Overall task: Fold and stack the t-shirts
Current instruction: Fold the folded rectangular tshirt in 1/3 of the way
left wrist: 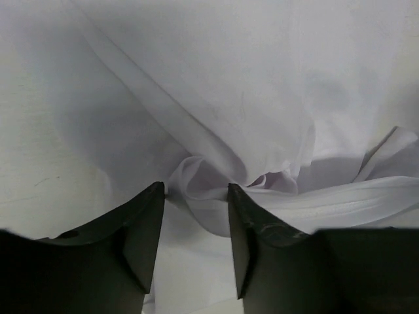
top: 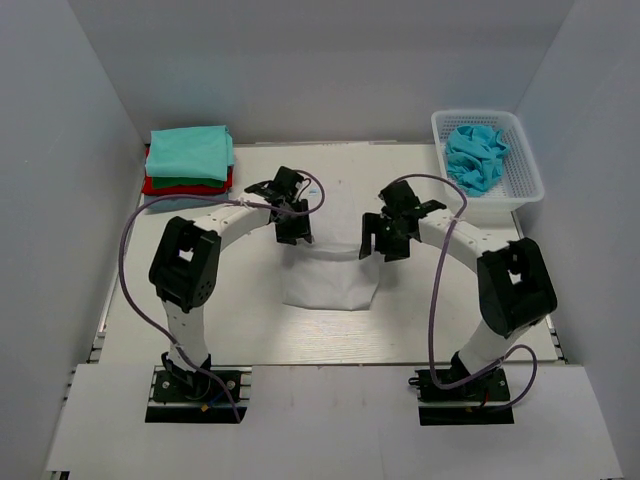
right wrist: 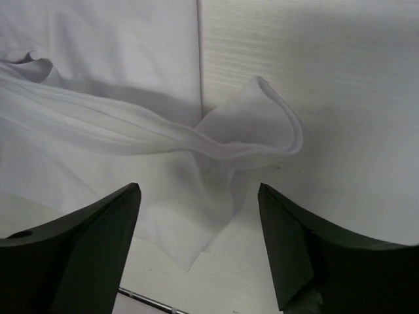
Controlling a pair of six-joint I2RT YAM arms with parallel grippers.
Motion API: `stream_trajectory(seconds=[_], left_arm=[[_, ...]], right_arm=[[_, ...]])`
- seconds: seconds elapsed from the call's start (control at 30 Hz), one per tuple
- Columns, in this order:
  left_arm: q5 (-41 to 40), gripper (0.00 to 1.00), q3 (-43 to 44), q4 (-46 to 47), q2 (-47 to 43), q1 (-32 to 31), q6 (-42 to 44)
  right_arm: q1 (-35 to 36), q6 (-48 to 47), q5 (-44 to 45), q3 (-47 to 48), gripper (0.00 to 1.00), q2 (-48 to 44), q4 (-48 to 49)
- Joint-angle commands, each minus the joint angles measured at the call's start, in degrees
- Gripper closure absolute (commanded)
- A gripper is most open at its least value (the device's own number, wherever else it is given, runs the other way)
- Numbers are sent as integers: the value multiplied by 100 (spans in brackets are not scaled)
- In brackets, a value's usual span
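A fold of the white t-shirt (top: 330, 285) is straddled by the left gripper (left wrist: 195, 190), jaws part-spread. The right gripper (right wrist: 198, 188) is spread wide over its edge.

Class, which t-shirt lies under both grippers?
The white t-shirt, spread mid-table; the teal t-shirt and red t-shirt are stacked far left, the blue t-shirt sits in the basket.

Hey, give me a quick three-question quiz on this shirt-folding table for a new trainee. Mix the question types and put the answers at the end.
1. True or false: the white plastic lattice basket holds a red shirt.
2. What colour tops the folded cloth stack at the far left? A teal, B white, C black.
3. Fill in: the left gripper and right gripper are both over the ___ cloth t-shirt at mid-table.
Key: 1 false, it holds crumpled light blue cloth; 2 A; 3 white.
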Motion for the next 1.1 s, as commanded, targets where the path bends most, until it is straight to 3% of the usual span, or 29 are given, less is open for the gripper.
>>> stream_trajectory(seconds=[0.0, 0.07, 0.1, 0.13, 0.17, 0.2, 0.43, 0.7, 0.9, 1.07], left_arm=[[100, 46, 325, -84, -55, -16, 59], [170, 58, 325, -31, -3, -16, 59], [170, 64, 395, -31, -2, -16, 59], [223, 73, 395, -31, -2, -16, 59], [223, 95, 448, -31, -2, -16, 59], [223, 100, 448, -31, -2, -16, 59], [223, 100, -174, 83, -888, -16, -19], [231, 100, -1273, 259, -2566, -16, -406], [233, 100, -1564, 145, -3051, -16, -591], [-40, 100, -1696, 145, -3131, 62, -653]], right_arm=[[-16, -355, -449, 149, 24, 207, 457], [-24, -468, -546, 149, 33, 295, 720], [11, -460, -547, 158, 52, 330, 773], [-24, -512, -581, 237, 62, 356, 870], [-16, -617, -625, 272, 77, 339, 932], [-15, -653, -704, 290, 100, 330, 1028], [37, -1022, -1416, 203, 100, -65, 1099], [134, -1979, -2523, -307, 100, -961, 1354], [169, -2482, -3858, -150, 100, -822, 1249], [117, -2631, -3660, 0, 100, -505, 1266]])
